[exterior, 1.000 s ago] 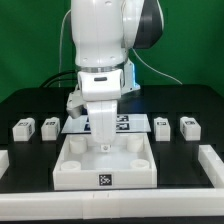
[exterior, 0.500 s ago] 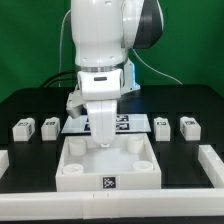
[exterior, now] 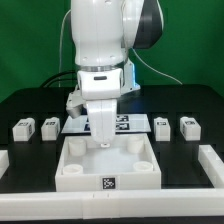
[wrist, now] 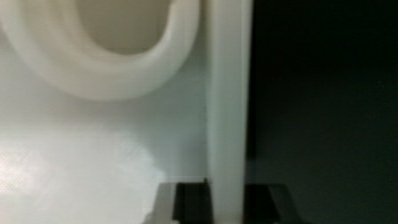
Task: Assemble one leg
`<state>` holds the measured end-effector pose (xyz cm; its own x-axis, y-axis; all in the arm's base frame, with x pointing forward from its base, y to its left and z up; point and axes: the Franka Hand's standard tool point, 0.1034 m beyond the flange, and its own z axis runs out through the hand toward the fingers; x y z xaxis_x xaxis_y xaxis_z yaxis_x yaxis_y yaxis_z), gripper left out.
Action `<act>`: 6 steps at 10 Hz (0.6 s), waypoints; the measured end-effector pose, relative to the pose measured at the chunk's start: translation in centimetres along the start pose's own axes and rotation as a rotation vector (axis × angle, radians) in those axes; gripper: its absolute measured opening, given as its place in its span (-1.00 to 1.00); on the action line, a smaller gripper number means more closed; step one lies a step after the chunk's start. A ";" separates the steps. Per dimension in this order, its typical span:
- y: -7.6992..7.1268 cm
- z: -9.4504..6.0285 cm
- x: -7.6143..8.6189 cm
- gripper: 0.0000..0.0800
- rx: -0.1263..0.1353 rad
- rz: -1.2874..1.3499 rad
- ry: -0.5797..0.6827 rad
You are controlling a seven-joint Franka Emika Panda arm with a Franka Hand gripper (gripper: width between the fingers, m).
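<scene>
Just behind the long white front rail, per the exterior view: item 1, a large white slab (exterior: 75, 178), tray-like, with round corner sockets and a small square tag (exterior: 107, 183) on its front wall. It sits at the centre front of the black table (exterior: 30, 100).

Item 2, white rails, a long one right in front of the slab, one at the exterior view's left (exterior: 3, 160) and one at its right (exterior: 210, 165), the side ones well apart from the slab.

Item 3, the gripper (exterior: 103, 140), pointing straight down at the rear middle of the slab. In the wrist view I see two dark fingertips (wrist: 183, 205), one on each side of a narrow white upright wall (wrist: 228, 100), with a socket ring (wrist: 89, 40) beside it. I cannot tell whether the fingers are pressing that wall or standing clear of it.

Item 4, four legs in a row behind the slab, all lying loose on the table and none in the gripper:
- outer left leg (exterior: 22, 128)
- inner left leg (exterior: 50, 126)
- inner right leg (exterior: 162, 126)
- outer right leg (exterior: 188, 126)

Each shows a tag face toward the camera. None touches the slab.

Item 5, the marker board (exterior: 125, 124), flat on the table between the inner legs and partly hidden by the gripper.

Item 6, the white arm (exterior: 100, 40), rising above the board in front of a green backdrop (exterior: 190, 40).
</scene>
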<state>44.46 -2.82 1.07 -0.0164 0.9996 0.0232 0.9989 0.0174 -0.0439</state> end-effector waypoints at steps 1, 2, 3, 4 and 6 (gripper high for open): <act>0.2 0.0 0.3 -0.85 -0.002 0.012 0.002; 0.9 0.0 1.4 -0.85 -0.011 0.023 0.007; 1.6 0.1 2.7 -0.85 -0.024 0.034 0.016; 2.4 -0.1 3.8 -0.85 -0.034 0.040 0.022; 4.1 -0.4 6.1 -0.85 -0.050 0.038 0.037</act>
<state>48.43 3.31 1.40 0.0227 0.9980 0.0590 0.9997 -0.0230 0.0044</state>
